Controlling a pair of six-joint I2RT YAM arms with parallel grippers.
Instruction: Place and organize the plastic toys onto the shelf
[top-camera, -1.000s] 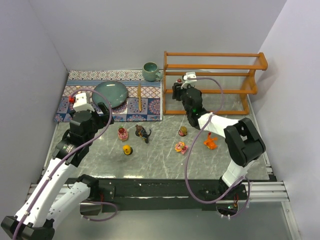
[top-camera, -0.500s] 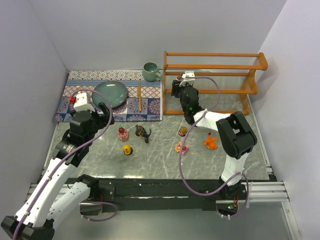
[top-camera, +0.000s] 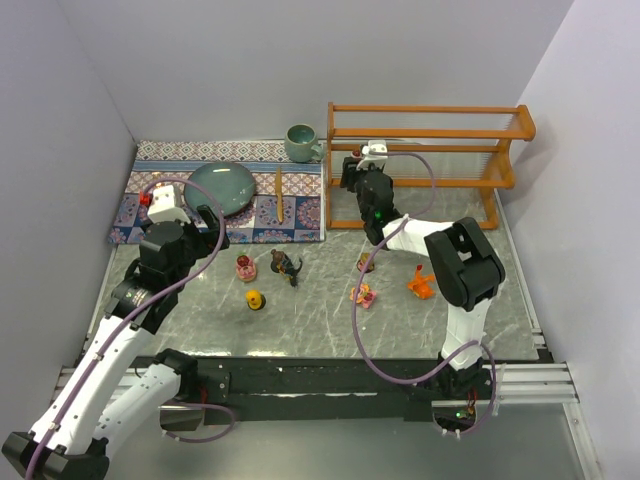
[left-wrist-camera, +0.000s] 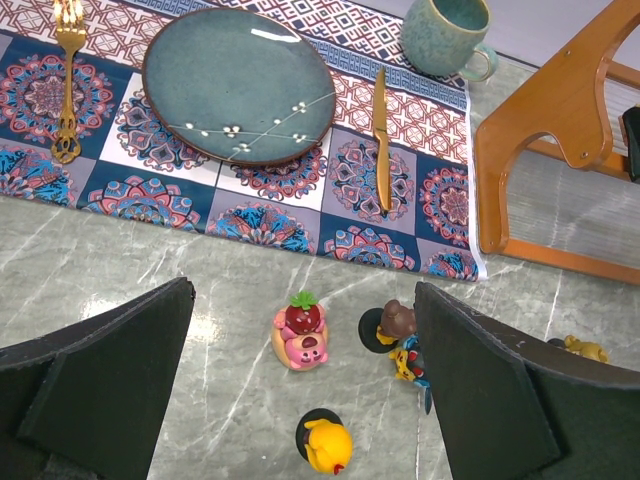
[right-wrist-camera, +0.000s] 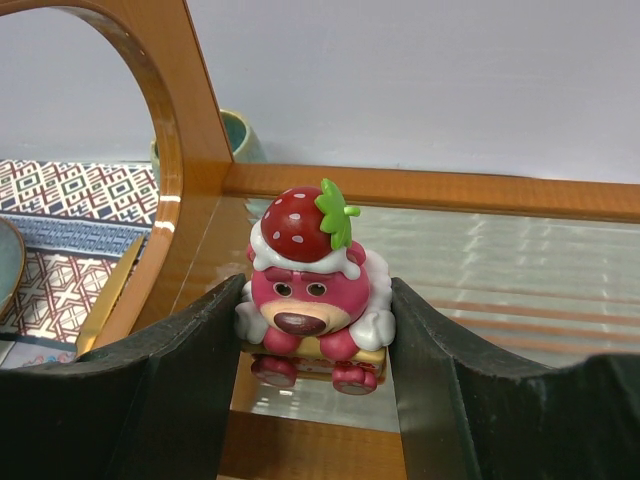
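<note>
**Right arm's got a bear up at the shelf, six more toys on the table**

The strawberry-hat pink bear (right-wrist-camera: 310, 290) sits dead centre in the right wrist view. It's pinched between the two black fingers of the right gripper (right-wrist-camera: 312, 345), one on each side of its body, so that gripper is clamped on the bear. The bear is over a ribbed clear panel of the shelf (right-wrist-camera: 450, 190), just inside the curved wooden end piece at the left of frame. Can't tell if its feet actually touch the tier. From the top camera this all happens at the shelf's left end, upper middle of the frame.

The other toys stand on the grey table (top-camera: 320, 330), mid-frame in the top view. On the left are a second pink bear (top-camera: 245, 267) and a dark spiky creature (top-camera: 284, 264) just to its right, with a yellow figure (top-camera: 255, 300) below them. Further right are a brown figure (top-camera: 366, 262), a pink toy (top-camera: 362, 295) and an orange creature (top-camera: 420, 285).

The left gripper (left-wrist-camera: 300, 390) hangs above the second pink bear and the yellow figure, jaws spread wide, nothing in them.

Upper left is the patterned mat (top-camera: 160, 152) with a teal plate (top-camera: 220, 187), a gold knife (left-wrist-camera: 381, 135) and a gold fork (left-wrist-camera: 66, 75). A teal mug (top-camera: 300, 142) sits at its far right corner, near the shelf.
</note>
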